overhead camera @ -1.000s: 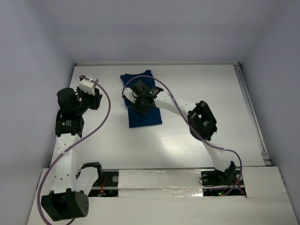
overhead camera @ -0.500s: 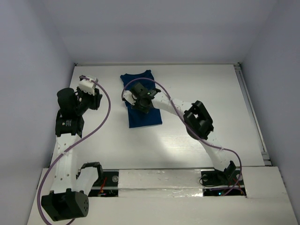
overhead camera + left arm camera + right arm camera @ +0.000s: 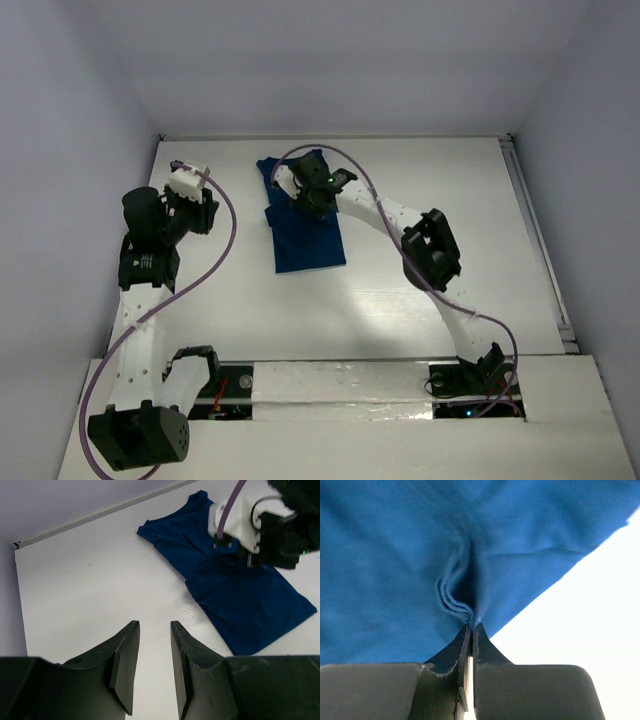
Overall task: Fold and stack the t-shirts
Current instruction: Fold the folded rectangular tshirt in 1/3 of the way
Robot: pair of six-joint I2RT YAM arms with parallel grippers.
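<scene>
**Right gripper pinches the t-shirt**

The navy t-shirt lies partly folded on the far middle of the desk. The right gripper's jaws are clenched on 1 bunched fold of cloth. The left gripper hangs well to the left, jaws slightly parted, grasping nothing.

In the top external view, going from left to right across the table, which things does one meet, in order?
left gripper → t-shirt → right arm's elbow → rail at the table's right edge
</scene>
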